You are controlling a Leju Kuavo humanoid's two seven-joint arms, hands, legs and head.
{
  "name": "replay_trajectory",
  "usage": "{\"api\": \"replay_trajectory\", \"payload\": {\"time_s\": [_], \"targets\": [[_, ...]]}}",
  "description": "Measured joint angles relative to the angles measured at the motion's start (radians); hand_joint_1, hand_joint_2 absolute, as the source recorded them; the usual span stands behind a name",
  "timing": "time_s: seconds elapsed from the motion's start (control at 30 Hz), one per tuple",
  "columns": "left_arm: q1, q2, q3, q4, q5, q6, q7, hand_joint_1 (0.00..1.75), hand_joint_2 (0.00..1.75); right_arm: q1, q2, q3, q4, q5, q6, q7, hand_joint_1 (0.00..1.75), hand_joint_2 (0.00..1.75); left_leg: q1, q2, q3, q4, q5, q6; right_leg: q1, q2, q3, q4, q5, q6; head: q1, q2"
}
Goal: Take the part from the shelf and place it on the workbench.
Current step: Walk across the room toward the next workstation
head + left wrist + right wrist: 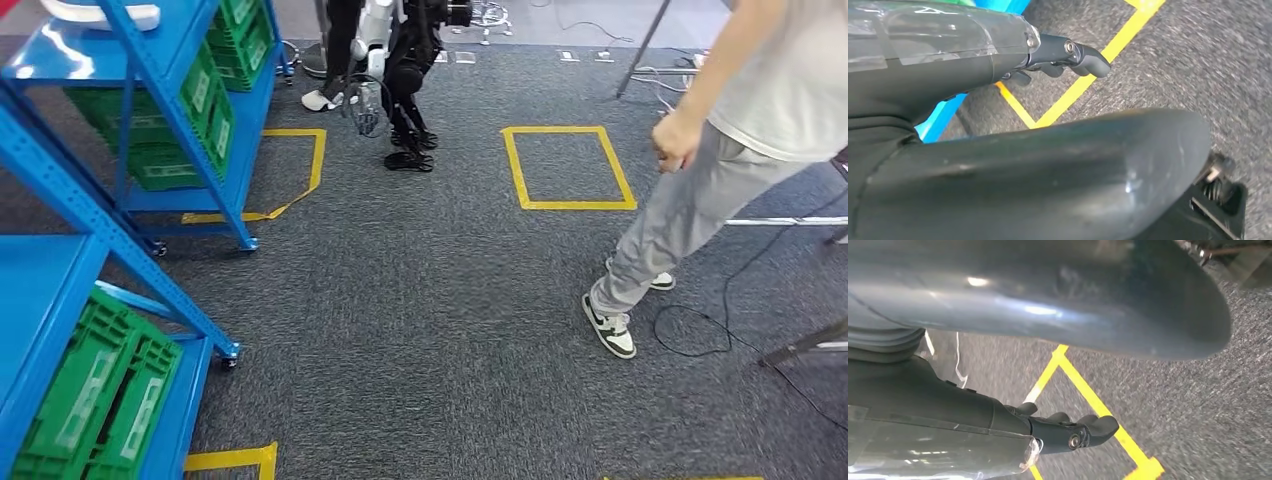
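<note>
Grey carpet (420, 300) runs across the whole floor, marked with yellow tape squares (568, 168). At left stand two blue shelves, the near shelf (60, 250) cut off by the frame edge, the far shelf (235, 140) on small casters. Green crates (95, 400) sit on the near shelf's low level; more green crates (200, 110) fill the far one. A white object (100, 14) lies on the top level at the frame's upper edge, mostly cut off; whether it is the part cannot be told, and the part's place cannot be made out. A second robot (400, 70) stands at the far end, its upper body cut off. A person (700, 180) in grey trousers and white shirt stands at right, head out of frame, one fist by the hip. Black cables (700, 335) trail on the carpet near the person's shoes. Left wrist view: the left hand (1058, 57) hangs over carpet and yellow tape, its dark fingers (1088, 60) curled in with nothing in them; blue shelf edge behind. Right wrist view: the right hand (1068, 430) hangs likewise, fingers (1098, 426) curled, holding nothing. Both views are blurred.
</note>
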Motion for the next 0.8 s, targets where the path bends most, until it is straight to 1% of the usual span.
{"api": "replay_trajectory", "payload": {"time_s": [0.03,0.07,0.1,0.13,0.17,0.2,0.23,0.27,0.3,0.33,0.37,0.4,0.43,0.47,0.5,0.53,0.57,0.6,0.63,0.67,0.7,0.73,0.77,0.8], "targets": [[0.0,-0.001,0.0,0.0,0.001,0.0,0.001,0.0,0.0,0.002,-0.001,0.0,0.001,0.001,0.0,-0.001,0.0,0.0,-0.003,-0.018,0.0,0.0,0.001,0.002,0.001,0.003,-0.019,0.038,-0.005,-0.004,0.004,0.0],[0.0,-0.002,0.0,0.0,0.003,0.0,0.003,0.0,0.0,0.001,-0.001,0.001,0.002,0.002,0.0,-0.001,0.0,0.0,-0.006,-0.037,0.001,0.0,0.003,0.004,0.002,0.006,-0.022,0.038,0.011,-0.009,0.009,0.0],[0.0,-0.002,0.0,0.0,0.006,0.0,0.004,0.0,0.0,0.0,-0.002,0.002,0.002,0.004,0.001,-0.001,0.0,0.0,-0.008,-0.054,0.002,0.0,0.004,0.005,0.004,0.011,-0.008,-0.003,0.045,-0.016,0.013,0.0],[0.0,-0.003,0.0,0.0,0.01,0.0,0.006,0.0,0.0,-0.001,-0.002,0.004,0.002,0.006,0.001,-0.001,0.0,0.0,-0.009,-0.07,0.003,0.0,0.005,0.005,0.006,0.025,0.018,-0.069,0.088,-0.023,0.016,0.0],[0.0,-0.005,0.0,0.0,0.014,0.001,0.008,0.0,0.0,-0.002,-0.004,0.006,0.002,0.007,0.002,-0.002,0.0,0.0,-0.011,-0.086,0.003,0.001,0.007,0.004,0.006,0.048,0.044,-0.137,0.122,-0.03,0.017,0.0],[-0.001,-0.007,0.0,0.0,0.018,0.002,0.01,0.0,0.0,-0.002,-0.006,0.008,0.002,0.008,0.003,-0.003,0.0,0.0,-0.01,-0.1,0.0,0.002,0.009,0.001,0.007,0.068,0.065,-0.191,0.143,-0.035,0.018,0.0],[-0.001,-0.008,0.0,0.0,0.022,0.005,0.013,0.0,0.0,-0.004,-0.007,0.01,0.002,0.007,0.004,-0.004,0.0,0.0,-0.009,-0.112,-0.004,0.003,0.012,-0.003,0.007,0.083,0.077,-0.225,0.151,-0.038,0.019,0.0],[0.0,-0.009,0.0,0.0,0.025,0.009,0.016,0.0,0.0,-0.007,-0.008,0.011,0.002,0.005,0.005,-0.004,0.0,0.0,-0.007,-0.123,-0.01,0.003,0.016,-0.009,0.008,0.088,0.08,-0.237,0.148,-0.04,0.021,0.0],[0.001,-0.009,0.0,0.0,0.026,0.012,0.019,0.0,0.0,-0.01,-0.008,0.012,0.002,0.003,0.006,-0.005,0.0,0.0,-0.005,-0.133,-0.015,0.002,0.02,-0.016,0.009,0.08,0.083,-0.245,0.149,-0.041,0.023,0.0],[0.002,-0.008,0.0,0.0,0.028,0.016,0.022,0.0,0.0,-0.013,-0.008,0.013,0.002,0.002,0.007,-0.005,0.0,0.0,-0.005,-0.124,-0.019,0.005,0.019,-0.02,0.009,0.068,0.085,-0.252,0.153,-0.042,0.024,0.0],[0.003,-0.007,0.0,0.0,0.029,0.019,0.024,0.0,0.0,-0.015,-0.008,0.014,0.003,0.0,0.008,-0.006,0.0,0.0,-0.007,-0.094,-0.026,0.016,0.009,-0.024,0.008,0.057,0.087,-0.26,0.158,-0.043,0.022,0.0],[0.002,-0.006,0.0,0.001,0.03,0.021,0.025,0.0,0.0,-0.014,-0.008,0.015,0.003,0.0,0.009,-0.006,0.0,0.0,-0.009,-0.058,-0.04,0.046,-0.014,-0.028,0.008,0.044,0.089,-0.268,0.164,-0.045,0.016,0.0],[0.0,-0.005,0.0,0.001,0.03,0.022,0.026,0.0,0.0,-0.012,-0.008,0.016,0.003,0.0,0.01,-0.007,0.0,0.0,-0.009,-0.018,-0.063,0.095,-0.047,-0.032,0.007,0.03,0.091,-0.273,0.167,-0.046,0.01,0.0],[-0.002,-0.004,0.0,0.0,0.03,0.022,0.027,0.0,0.0,-0.01,-0.008,0.017,0.003,-0.001,0.011,-0.007,0.0,0.0,-0.007,0.003,-0.091,0.157,-0.083,-0.038,0.008,0.016,0.09,-0.275,0.168,-0.047,0.004,0.0],[-0.004,-0.004,0.0,0.0,0.03,0.022,0.027,0.0,0.0,-0.007,-0.008,0.017,0.004,-0.001,0.012,-0.007,0.0,0.0,-0.001,0.008,-0.119,0.219,-0.111,-0.044,0.008,0.0,0.09,-0.275,0.168,-0.047,0.0,0.0],[-0.005,-0.004,0.0,0.0,0.03,0.022,0.027,0.0,0.0,-0.006,-0.008,0.017,0.004,-0.002,0.013,-0.008,0.0,0.0,0.004,0.007,-0.136,0.26,-0.122,-0.05,0.008,-0.015,0.089,-0.274,0.167,-0.046,-0.005,0.0],[-0.004,-0.003,0.0,0.0,0.03,0.022,0.028,0.0,0.0,-0.006,-0.009,0.017,0.005,-0.003,0.012,-0.009,0.0,0.0,0.009,0.008,-0.136,0.266,-0.115,-0.055,0.006,-0.029,0.089,-0.274,0.165,-0.044,-0.009,0.0],[-0.004,-0.003,0.0,0.0,0.03,0.022,0.029,0.0,0.0,-0.007,-0.009,0.017,0.005,-0.003,0.012,-0.012,0.0,0.0,0.013,0.014,-0.115,0.233,-0.09,-0.06,0.004,-0.041,0.09,-0.272,0.163,-0.04,-0.013,0.0],[-0.005,-0.002,0.0,0.0,0.03,0.021,0.03,0.0,0.0,-0.008,-0.008,0.018,0.005,-0.004,0.011,-0.015,0.0,0.0,0.017,0.029,-0.078,0.169,-0.056,-0.064,0.001,-0.053,0.092,-0.269,0.16,-0.035,-0.017,0.0],[-0.006,-0.002,0.0,0.0,0.03,0.02,0.03,0.0,0.0,-0.009,-0.009,0.018,0.005,-0.005,0.01,-0.017,0.0,0.0,0.014,0.059,-0.04,0.102,-0.033,-0.068,0.001,-0.063,0.093,-0.265,0.155,-0.028,-0.021,0.0],[-0.008,-0.003,0.0,0.0,0.03,0.02,0.031,0.0,0.0,-0.01,-0.01,0.018,0.005,-0.005,0.01,-0.018,0.0,0.0,0.011,0.084,-0.012,0.049,-0.018,-0.064,0.001,-0.072,0.094,-0.259,0.15,-0.021,-0.025,0.0],[-0.009,-0.003,0.0,0.0,0.03,0.019,0.031,0.0,0.0,-0.011,-0.011,0.018,0.005,-0.006,0.009,-0.019,0.0,0.0,0.007,0.102,0.003,0.019,-0.015,-0.057,0.002,-0.081,0.095,-0.255,0.145,-0.015,-0.025,0.0],[-0.01,-0.004,0.0,0.0,0.03,0.018,0.031,0.0,0.0,-0.012,-0.012,0.018,0.005,-0.006,0.008,-0.019,0.0,0.0,0.002,0.106,0.005,0.012,-0.02,-0.048,0.004,-0.09,0.097,-0.253,0.142,-0.011,-0.023,0.0],[-0.011,-0.004,0.0,0.0,0.03,0.018,0.031,0.0,0.0,-0.012,-0.012,0.018,0.005,-0.007,0.008,-0.019,0.0,0.0,0.001,0.092,0.002,0.01,-0.017,-0.037,0.003,-0.101,0.1,-0.252,0.14,-0.008,-0.02,0.0]]}}
